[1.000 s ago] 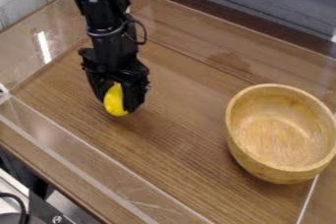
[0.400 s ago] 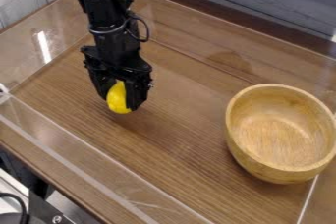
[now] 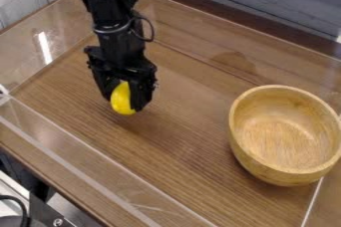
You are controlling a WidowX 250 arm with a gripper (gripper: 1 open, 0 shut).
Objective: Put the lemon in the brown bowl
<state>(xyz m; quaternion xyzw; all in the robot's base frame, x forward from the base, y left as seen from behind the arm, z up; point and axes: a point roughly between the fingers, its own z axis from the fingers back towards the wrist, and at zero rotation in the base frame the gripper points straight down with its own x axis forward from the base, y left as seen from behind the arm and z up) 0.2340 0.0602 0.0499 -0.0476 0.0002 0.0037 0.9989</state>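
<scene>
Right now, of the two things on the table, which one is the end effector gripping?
The lemon, the small yellow fruit between the end effector fingers at left. The brown bowl sits apart at right, empty and untouched.

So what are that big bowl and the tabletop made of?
The brown bowl looks like turned wood: pale, matte, with visible grain rings. The tabletop shows darker wood grain, possibly veneer or laminate. A clear glossy barrier, probably acrylic, edges it.
</scene>
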